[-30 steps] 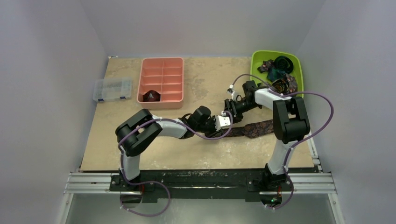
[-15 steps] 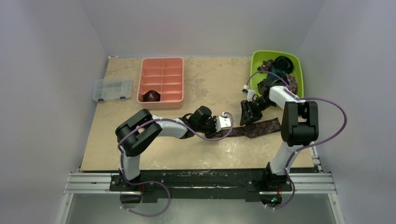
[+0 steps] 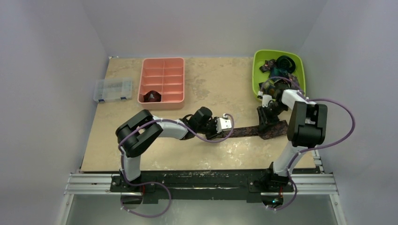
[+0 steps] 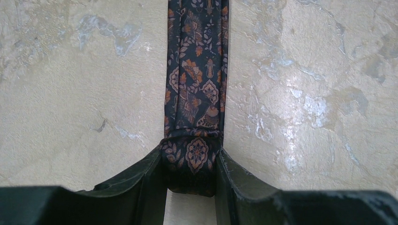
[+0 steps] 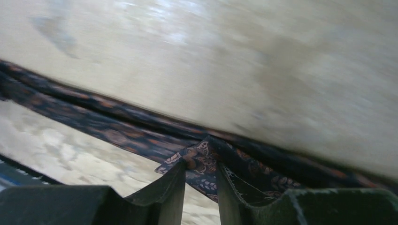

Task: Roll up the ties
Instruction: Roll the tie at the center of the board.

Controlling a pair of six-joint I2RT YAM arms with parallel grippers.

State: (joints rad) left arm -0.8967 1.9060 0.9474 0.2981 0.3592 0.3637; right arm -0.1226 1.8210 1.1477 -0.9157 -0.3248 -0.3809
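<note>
Nearest, both arm bases are seen bolted at the near edge of the table (image 3: pixel 155 152). The L arm (image 3: pixel 141 133) is bent and reached to the right. The R arm (image 3: pixel 305 124) is folded, w/ its wrist turned down over the near-right part of the table.

The L gripper (image 4: pixel 190 152) is held low over the table. Its jaws are pinched on the tie (image 4: pixel 195 84) at the narrow end, which is turned over on itself into a small fold or first coil. Both fingers (image 4: pixel 150 173) are pressed against the fabric. From there the tie is laid flat & straight across the table, away from the L wrist cam. It is dark w/ an orange-brown floral pattern. In the top view it is stretched left to right btwn the two grippers.

The R gripper (image 5: pixel 199 171) is set down on the tie's wider end. The R wrist view is blurred, but an edge of fabric is seen bunched up and pinched btwn the jaws, w/ the strip running off to the left. How firmly it is gripped cannot be told.

Further back, a pink tray (image 3: pixel 163 59) w/ eight compartments is placed left of centre. One rolled tie (image 3: pixel 151 96) is seated in its near-left compartment. A clear box (image 3: pixel 112 89) is set to the left of that tray, apart from it. At the far right a green tray (image 3: pixel 256 70) is found, w/ more ties (image 3: pixel 271 66) heaped in it, some coiled; finer detail is too small to be told
</note>
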